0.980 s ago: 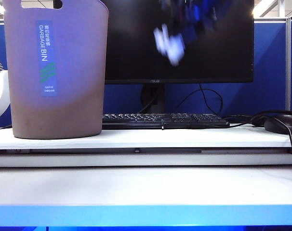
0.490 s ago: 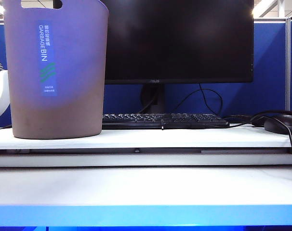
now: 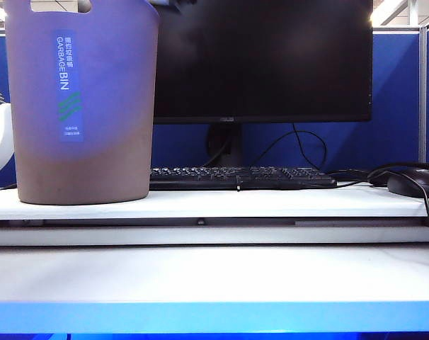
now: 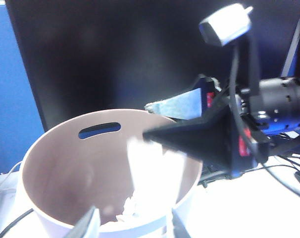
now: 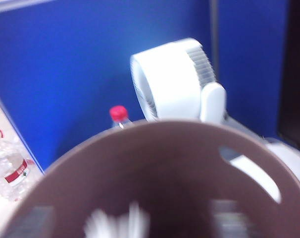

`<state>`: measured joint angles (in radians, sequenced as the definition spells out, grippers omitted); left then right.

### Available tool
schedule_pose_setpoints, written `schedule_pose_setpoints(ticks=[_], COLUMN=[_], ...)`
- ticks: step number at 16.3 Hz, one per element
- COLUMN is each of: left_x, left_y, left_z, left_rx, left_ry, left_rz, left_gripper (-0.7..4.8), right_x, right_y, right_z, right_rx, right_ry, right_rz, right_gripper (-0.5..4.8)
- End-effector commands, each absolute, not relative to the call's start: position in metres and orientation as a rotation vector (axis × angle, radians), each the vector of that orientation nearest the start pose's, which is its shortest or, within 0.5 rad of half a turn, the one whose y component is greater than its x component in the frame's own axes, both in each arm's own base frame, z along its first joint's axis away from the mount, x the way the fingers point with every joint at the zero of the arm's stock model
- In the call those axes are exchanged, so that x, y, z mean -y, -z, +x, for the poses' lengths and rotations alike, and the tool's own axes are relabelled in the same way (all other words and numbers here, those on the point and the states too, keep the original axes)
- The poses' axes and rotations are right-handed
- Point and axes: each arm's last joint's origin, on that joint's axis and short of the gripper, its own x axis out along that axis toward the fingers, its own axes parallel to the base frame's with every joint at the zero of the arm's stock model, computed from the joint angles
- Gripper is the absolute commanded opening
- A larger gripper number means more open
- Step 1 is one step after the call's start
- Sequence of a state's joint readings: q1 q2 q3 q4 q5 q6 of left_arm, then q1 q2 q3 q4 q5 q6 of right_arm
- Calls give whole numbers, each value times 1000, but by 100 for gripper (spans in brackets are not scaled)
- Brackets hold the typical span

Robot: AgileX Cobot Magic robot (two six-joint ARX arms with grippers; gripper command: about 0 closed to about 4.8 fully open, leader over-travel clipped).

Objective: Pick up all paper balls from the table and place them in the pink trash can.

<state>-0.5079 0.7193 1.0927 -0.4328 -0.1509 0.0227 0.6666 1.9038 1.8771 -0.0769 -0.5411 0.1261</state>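
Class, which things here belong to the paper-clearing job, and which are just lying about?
Job: tall mauve-pink plastic trash can; crumpled white paper balls in it; right gripper open over its mouth; left gripper open near its rim.
Lying about: black flat monitor, black keyboard, white round fan.

The pink trash can [image 3: 82, 106] stands at the far left on the desk's [image 3: 214, 273] raised shelf [image 3: 271, 203], with the keyboard [image 3: 243, 177] right of it, the monitor [image 3: 264, 60] behind that, and paper balls [image 4: 132, 210] inside the can.
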Motion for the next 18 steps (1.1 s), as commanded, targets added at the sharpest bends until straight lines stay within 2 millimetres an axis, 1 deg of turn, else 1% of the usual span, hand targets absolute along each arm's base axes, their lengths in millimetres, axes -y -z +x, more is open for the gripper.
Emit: schedule_pose_setpoints(ticks=[1,2,3,4,5,7,8,9,10,11,12,13,14,15,17,18], left_x=[53,49,44,38,29,13,4,0,-12,-17,-28,-36,-41,-47,-47,-44], left_y=[-420,-423,-425,-427,-427,-423,-420,-419,-416,-412,-399,-390,-383,-374,-371,-368], left_z=[102,96,89,80,65,38,22,10,-15,-26,-45,-58,-67,-77,-76,-72], left_rx=[-24,-2,22,47,70,91,111,140,211,219,213,218,224,227,193,169], left_ry=[396,385,356,326,290,256,270,327,405,421,430,402,388,378,362,396], left_rz=[35,28,20,11,1,-8,-40,-81,-136,-148,-178,-188,-191,-197,-186,-179], left_gripper=[10,-5,-5,-5,-5,-5,-5,-5,-5,-5,-5,-5,-5,-5,-5,-5], right_x=[-277,-271,-263,-252,-237,-207,-190,-175,-148,-134,-110,-90,-77,-52,-28,-13], right_y=[-421,-430,-438,-446,-453,-464,-469,-474,-484,-488,-493,-495,-496,-493,-483,-472], right_z=[328,319,310,300,284,245,222,202,166,152,125,101,85,57,31,13], right_rx=[-130,-134,-166,-197,-247,-311,-357,-392,-379,-367,-355,-324,-291,-207,-101,-29], right_ry=[-1211,-1244,-1243,-1234,-1227,-1222,-1231,-1246,-1226,-1173,-1071,-1016,-985,-890,-763,-732], right_rz=[108,107,103,78,19,-184,-256,-288,-323,-329,-318,-295,-261,-174,-88,-3], right_gripper=[479,359,96,11,-7,-7,-7,-7,-7,-7,-7,-7,-7,-7,-7,-7])
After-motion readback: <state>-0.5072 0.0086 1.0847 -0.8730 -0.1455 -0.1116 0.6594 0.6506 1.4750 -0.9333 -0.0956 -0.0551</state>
